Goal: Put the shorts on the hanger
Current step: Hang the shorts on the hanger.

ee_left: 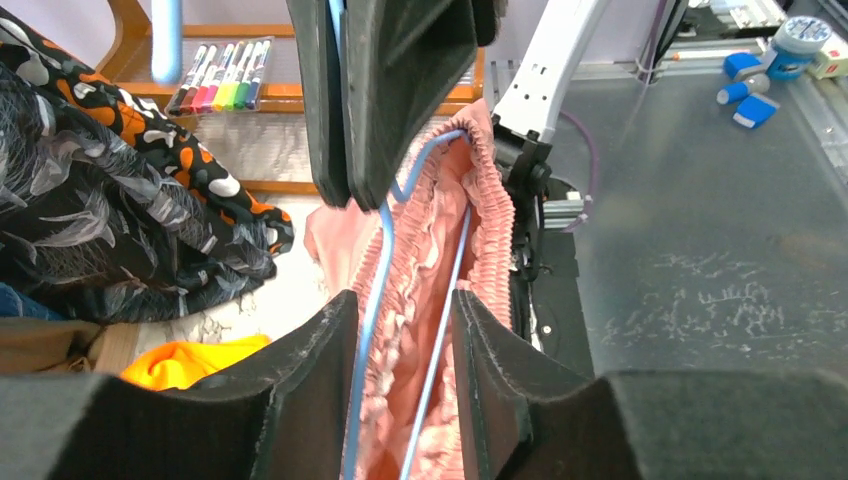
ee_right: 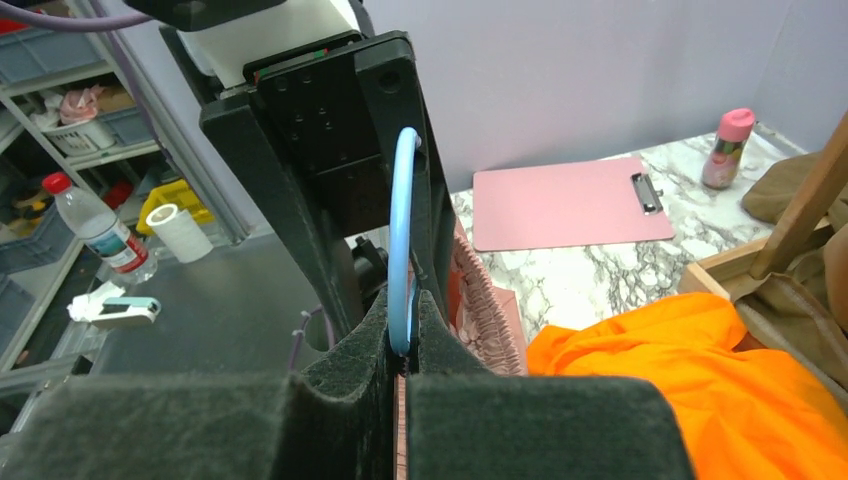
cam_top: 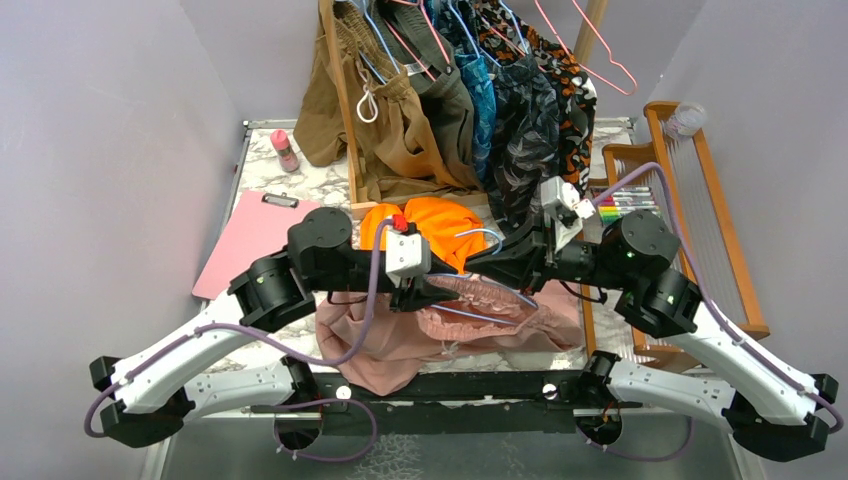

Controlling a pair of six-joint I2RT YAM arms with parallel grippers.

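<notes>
Left gripper (ee_left: 402, 300) fingers stand narrowly apart, straddling both wires of the hanger (ee_left: 373, 300) and the shorts (ee_left: 425, 250) waistband bunched along them — beyond, the right gripper (ee_left: 347, 198) pinches the wire tight — so an uneven pull could well drag the gathered fabric clear off the hanger.

Lost between the right fingers (ee_right: 340, 400): lower end of the hanger (ee_right: 403, 230) loop. Cut off below the left fingers (ee_left: 300, 370): shorts (ee_left: 485, 215), both wires.
</notes>
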